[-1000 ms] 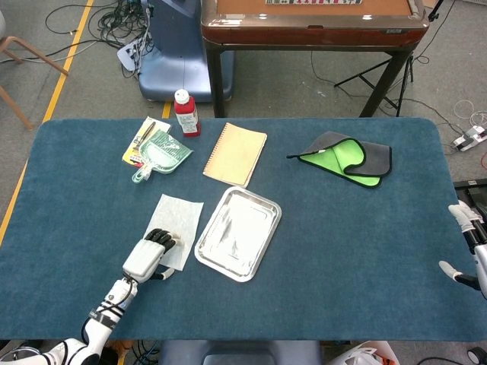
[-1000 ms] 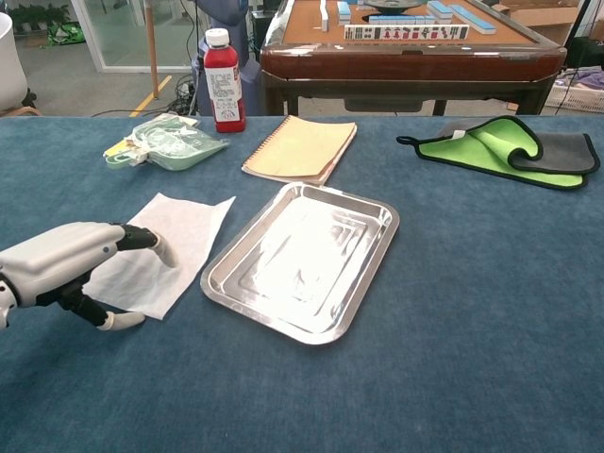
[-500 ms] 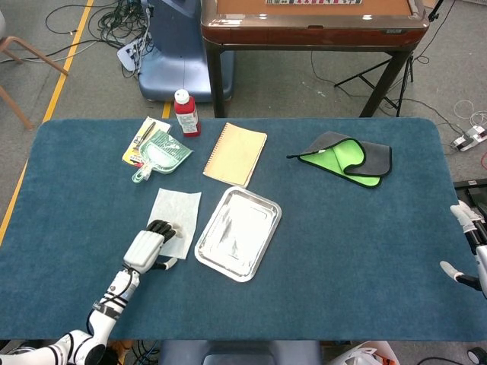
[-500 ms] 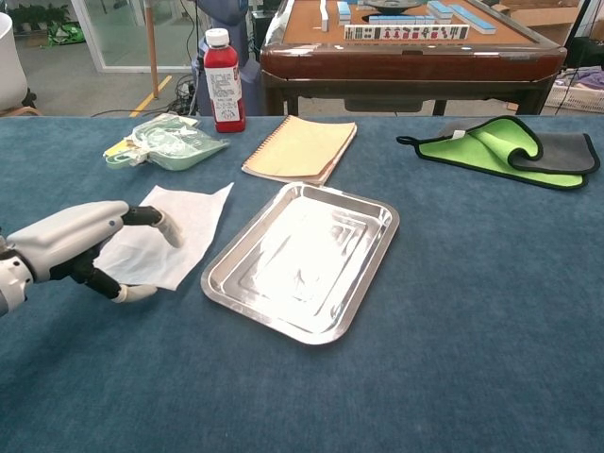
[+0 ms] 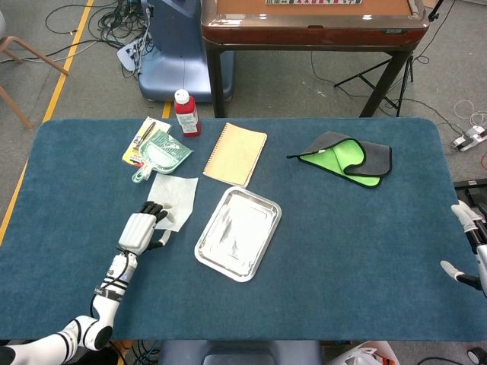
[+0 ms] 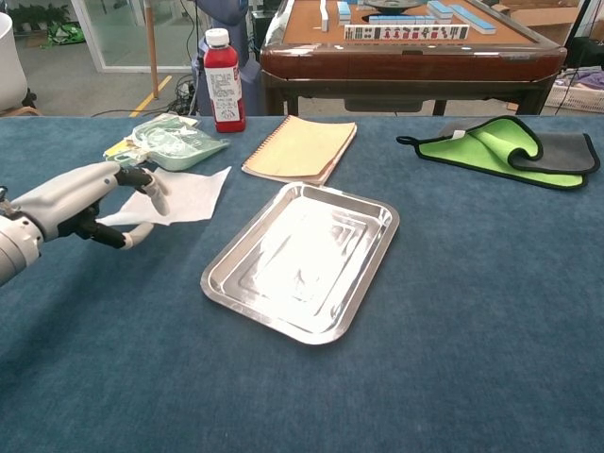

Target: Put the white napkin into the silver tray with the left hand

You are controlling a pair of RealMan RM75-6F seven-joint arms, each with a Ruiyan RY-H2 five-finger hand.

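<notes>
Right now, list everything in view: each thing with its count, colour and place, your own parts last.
napkin: one, white, left of the tray, near edge pinched by the left hand.
tray: one, silver, table centre, holding nothing.
notebook: one, tan, behind the tray.
bottle: one, red with white cap, far left edge.
dustpan: one, green, in a clear packet near the bottle.
cloth: one, green and grey, far right.
table: one, blue cover.
left hand: grips the napkin.
right hand: at the table's right edge, only partly seen.
</notes>
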